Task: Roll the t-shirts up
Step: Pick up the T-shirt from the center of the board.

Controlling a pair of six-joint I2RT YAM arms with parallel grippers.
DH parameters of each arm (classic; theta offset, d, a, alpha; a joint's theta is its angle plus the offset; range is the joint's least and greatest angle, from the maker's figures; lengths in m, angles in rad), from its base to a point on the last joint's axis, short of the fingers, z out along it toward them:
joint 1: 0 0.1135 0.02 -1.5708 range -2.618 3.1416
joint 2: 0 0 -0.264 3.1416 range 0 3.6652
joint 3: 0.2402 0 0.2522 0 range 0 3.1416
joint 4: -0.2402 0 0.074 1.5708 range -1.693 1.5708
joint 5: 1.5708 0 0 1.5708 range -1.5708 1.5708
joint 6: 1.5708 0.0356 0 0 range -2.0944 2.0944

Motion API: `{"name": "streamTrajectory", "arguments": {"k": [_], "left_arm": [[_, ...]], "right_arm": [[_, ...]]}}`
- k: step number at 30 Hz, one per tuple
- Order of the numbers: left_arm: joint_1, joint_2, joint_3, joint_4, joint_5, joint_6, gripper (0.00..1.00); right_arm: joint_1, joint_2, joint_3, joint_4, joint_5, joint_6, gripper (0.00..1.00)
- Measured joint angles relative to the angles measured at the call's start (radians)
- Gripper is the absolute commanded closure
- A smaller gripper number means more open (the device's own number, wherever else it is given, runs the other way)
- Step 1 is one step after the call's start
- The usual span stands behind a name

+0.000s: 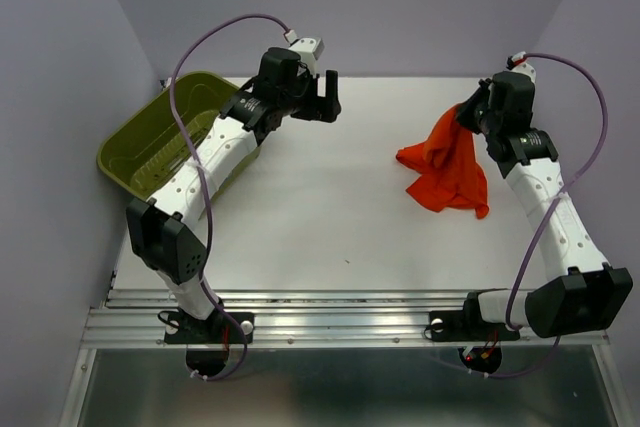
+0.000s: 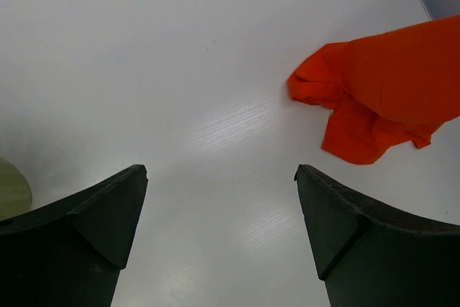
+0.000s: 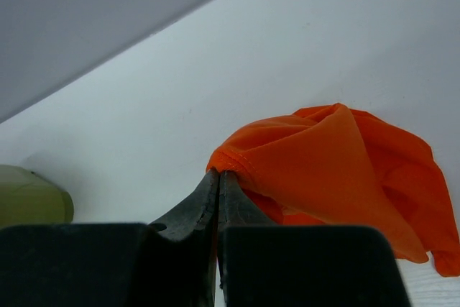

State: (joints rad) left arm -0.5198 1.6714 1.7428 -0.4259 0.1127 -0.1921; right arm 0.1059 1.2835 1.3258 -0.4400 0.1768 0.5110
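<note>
The orange-red t-shirt [image 1: 447, 169] hangs bunched at the right of the white table, its lower folds resting on the surface. My right gripper [image 1: 468, 112] is shut on a hemmed edge of it at the top. In the right wrist view the right gripper [image 3: 219, 173] pinches that hem, and the t-shirt [image 3: 338, 170] drapes away to the right. My left gripper [image 1: 328, 97] is open above the back of the table, far from the cloth. In the left wrist view the left gripper [image 2: 221, 174] has nothing between its fingers, with the t-shirt [image 2: 381, 88] off to the upper right.
An olive-green slotted basket [image 1: 170, 132] stands at the back left, partly under the left arm. Its rim shows as a green patch [image 3: 32, 195] in the right wrist view. Purple walls close the back and sides. A metal rail [image 1: 330, 312] runs along the near edge.
</note>
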Motion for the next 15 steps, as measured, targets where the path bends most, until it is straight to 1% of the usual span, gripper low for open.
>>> {"name": "streamTrajectory", "arguments": {"k": [4, 7, 9, 11, 13, 15], "left_arm": [[-0.010, 0.003, -0.013, 0.002, 0.011, -0.001, 0.04], [-0.005, 0.003, -0.016, -0.002, -0.005, -0.002, 0.04], [0.005, 0.002, -0.016, -0.002, -0.010, -0.009, 0.04], [0.016, -0.002, -0.018, -0.001, -0.009, -0.014, 0.04], [0.029, -0.028, -0.047, 0.003, -0.010, -0.023, 0.04], [0.046, -0.080, -0.091, -0.003, -0.027, -0.035, 0.04]], "right_arm": [[0.000, 0.008, 0.000, 0.006, -0.074, 0.010, 0.99], [0.040, 0.059, 0.006, 0.041, -0.103, 0.024, 0.99], [0.100, 0.121, 0.026, 0.057, -0.082, 0.024, 0.99], [0.185, 0.214, 0.076, 0.061, -0.073, 0.023, 0.99], [0.268, 0.329, 0.175, 0.051, -0.082, 0.024, 0.99], [0.322, 0.420, 0.267, 0.055, -0.098, 0.026, 0.99]]}}
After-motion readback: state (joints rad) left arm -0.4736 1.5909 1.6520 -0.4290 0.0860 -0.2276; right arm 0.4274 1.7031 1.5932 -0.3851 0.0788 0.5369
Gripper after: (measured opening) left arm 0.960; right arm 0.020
